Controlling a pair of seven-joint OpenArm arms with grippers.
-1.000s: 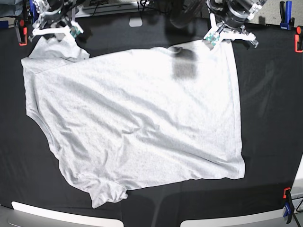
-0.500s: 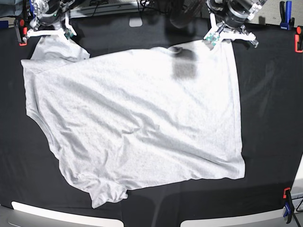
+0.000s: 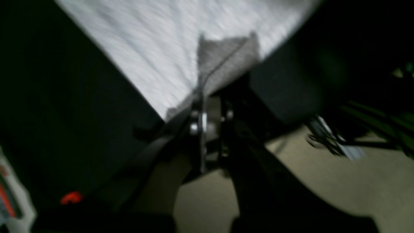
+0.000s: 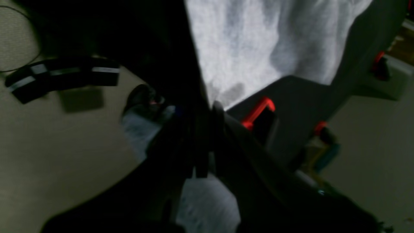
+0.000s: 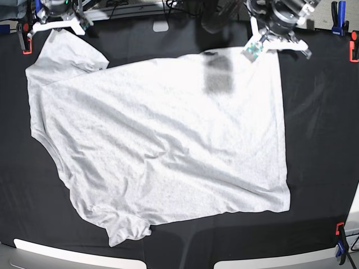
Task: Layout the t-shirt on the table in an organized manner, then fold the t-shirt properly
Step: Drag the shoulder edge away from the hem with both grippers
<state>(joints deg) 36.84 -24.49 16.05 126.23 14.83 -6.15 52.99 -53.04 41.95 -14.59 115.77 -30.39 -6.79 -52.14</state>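
Observation:
The light grey t-shirt (image 5: 162,140) lies spread on the black table (image 5: 325,140), wrinkled toward its near edge. At the far right, my left gripper (image 5: 274,47) is shut on a far corner of the shirt. In the left wrist view its jaws (image 3: 202,97) pinch a fold of t-shirt (image 3: 155,48) cloth. My right gripper (image 5: 55,28) is at the far left, shut on the end of a sleeve. The right wrist view shows this gripper (image 4: 207,106) closed at the t-shirt (image 4: 258,42) edge.
Red clamps (image 5: 26,42) (image 5: 353,47) and a blue clamp (image 5: 341,22) grip the table's far corners, and another clamp (image 5: 340,238) sits near right. A shadow (image 5: 217,75) from the left arm falls on the shirt. Black cloth surrounds the shirt on all sides.
My right gripper has shut on the sleeve end. The left gripper has risen slightly with its corner.

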